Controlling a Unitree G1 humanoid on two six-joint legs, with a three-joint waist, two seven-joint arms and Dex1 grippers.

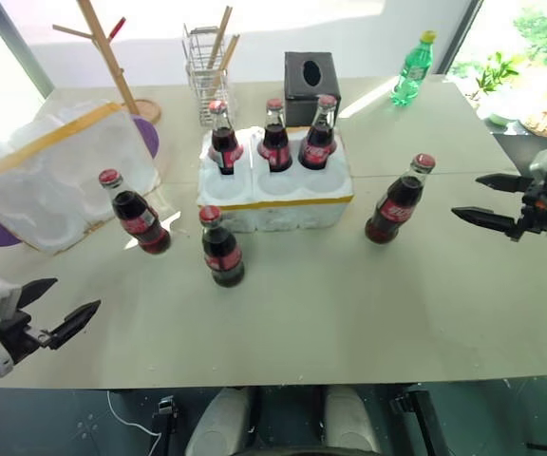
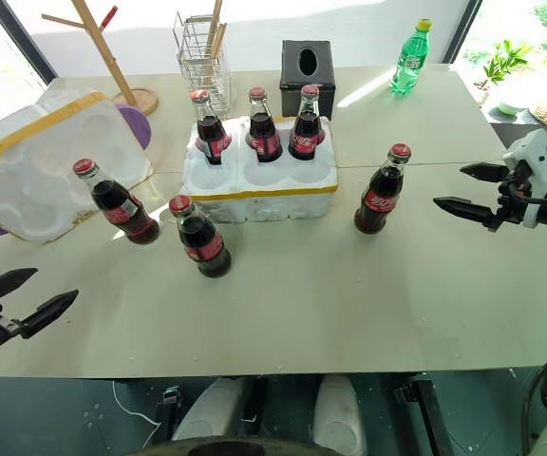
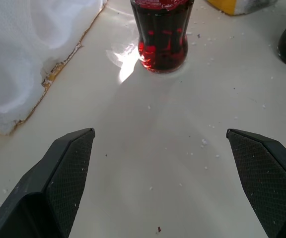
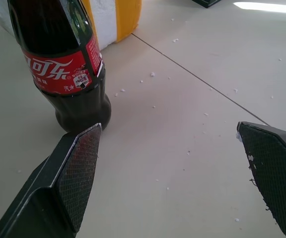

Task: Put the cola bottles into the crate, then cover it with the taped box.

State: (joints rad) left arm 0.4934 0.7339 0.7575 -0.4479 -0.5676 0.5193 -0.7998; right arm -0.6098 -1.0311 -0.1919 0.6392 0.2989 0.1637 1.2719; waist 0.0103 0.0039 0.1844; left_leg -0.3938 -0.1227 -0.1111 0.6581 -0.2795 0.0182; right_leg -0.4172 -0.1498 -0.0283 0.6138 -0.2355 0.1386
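the left wrist view is showing crumbs of styrofoam on the desk (image 1: 349, 313) and the torn, tape-edged rim of the taped box (image 1: 50, 176), details the eye views are not giving; the right wrist view is showing the red label of the right-hand cola bottle (image 4: 63, 64) close up, with a corner of the crate (image 1: 275, 190) behind it. the crate is sitting mid-desk with three cola bottles (image 1: 275, 138) standing in its back row of holes, while its front holes are sitting unfilled. three more bottles are standing loose on the desk: one (image 1: 139, 217) just in front of the taped box, one (image 1: 221, 249) in front of the crate's left corner, and one at its right. the taped box is lying tilted on the left side of the desk. the left gripper (image 1: 60, 309) is hovering with fingers spread wide, well apart from the nearest bottle. the right gripper (image 1: 487, 201) is holding its fingers wide too, near the right-hand bottle but apart from it
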